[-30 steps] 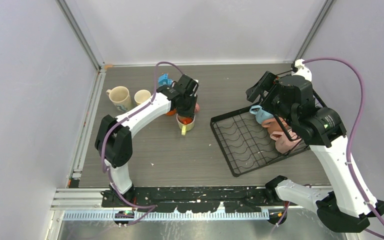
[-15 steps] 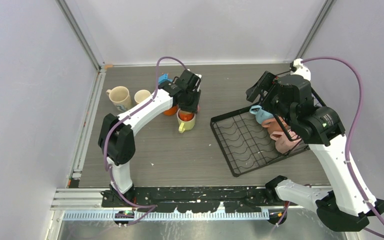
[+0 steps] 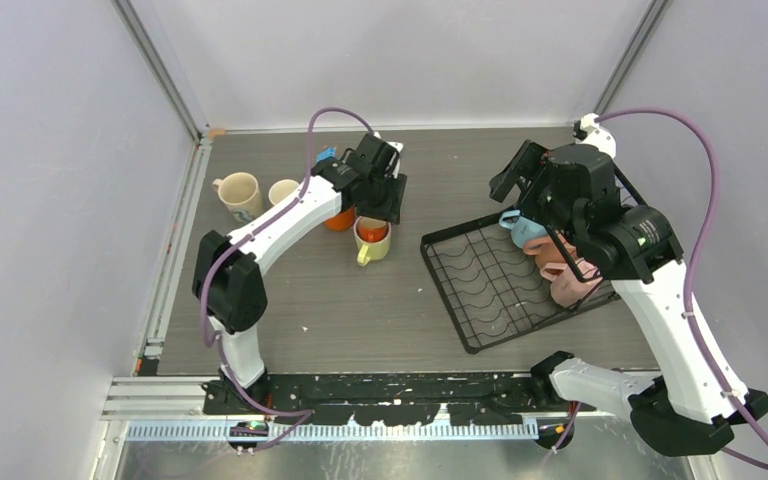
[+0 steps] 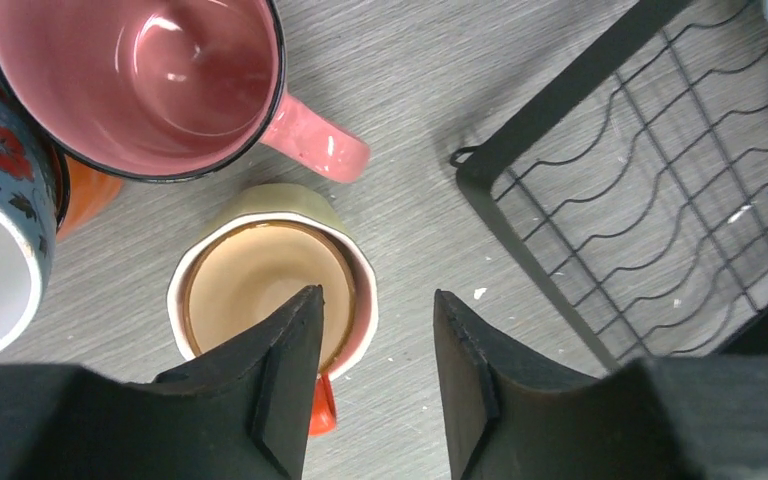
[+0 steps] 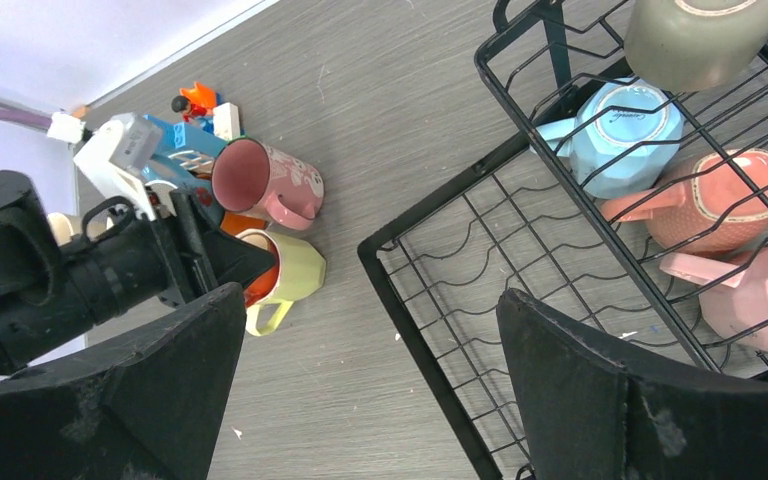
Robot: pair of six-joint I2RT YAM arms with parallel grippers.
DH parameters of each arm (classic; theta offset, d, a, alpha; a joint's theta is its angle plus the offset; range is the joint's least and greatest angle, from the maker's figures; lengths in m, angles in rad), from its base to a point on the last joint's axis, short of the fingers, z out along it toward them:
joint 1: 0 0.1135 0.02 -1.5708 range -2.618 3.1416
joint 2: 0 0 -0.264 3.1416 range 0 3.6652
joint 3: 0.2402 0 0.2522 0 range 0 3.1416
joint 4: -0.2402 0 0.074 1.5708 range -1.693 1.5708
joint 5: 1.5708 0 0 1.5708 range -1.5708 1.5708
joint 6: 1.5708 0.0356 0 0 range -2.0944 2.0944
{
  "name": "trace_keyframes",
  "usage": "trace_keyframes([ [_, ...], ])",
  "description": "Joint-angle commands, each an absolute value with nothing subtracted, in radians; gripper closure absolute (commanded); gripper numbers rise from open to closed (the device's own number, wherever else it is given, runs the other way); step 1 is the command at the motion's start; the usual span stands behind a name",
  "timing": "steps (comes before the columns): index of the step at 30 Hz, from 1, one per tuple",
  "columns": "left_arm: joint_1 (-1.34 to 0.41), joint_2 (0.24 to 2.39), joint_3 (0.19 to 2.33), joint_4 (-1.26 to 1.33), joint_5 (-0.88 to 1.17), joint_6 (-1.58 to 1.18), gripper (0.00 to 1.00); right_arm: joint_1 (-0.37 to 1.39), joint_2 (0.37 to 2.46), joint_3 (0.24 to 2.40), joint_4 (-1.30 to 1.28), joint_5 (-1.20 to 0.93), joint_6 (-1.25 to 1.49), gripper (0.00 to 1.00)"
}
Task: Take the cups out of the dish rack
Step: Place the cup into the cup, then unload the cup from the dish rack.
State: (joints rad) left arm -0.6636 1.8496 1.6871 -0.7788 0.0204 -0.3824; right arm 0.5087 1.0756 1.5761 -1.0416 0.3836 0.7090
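Cups [image 5: 705,200] part unloaded; rest in dish rack [image 3: 490,285], right edge. My left gripper [image 4: 378,300], right gripper [image 5: 372,295] both open, empty. Next, I judge: grasp cup on table.

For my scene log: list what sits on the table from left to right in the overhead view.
Large cream mug → smaller cream mug → orange mug → yellow mug → pink mug → dish rack, its left part bare → blue cup in the rack → pink mugs in the rack.
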Motion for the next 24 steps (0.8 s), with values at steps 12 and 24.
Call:
trace_keyframes([
  [12, -0.655, 1.541, 1.608, -0.674, 0.155, -0.390, 0.00, 0.445, 1.158, 1.696, -1.125, 0.536, 0.651, 0.00],
  [24, -0.656, 1.343, 1.487, -0.643, 0.230, -0.402, 0.00, 0.132, 1.339, 1.772, -1.109, 0.466, 0.548, 0.00],
])
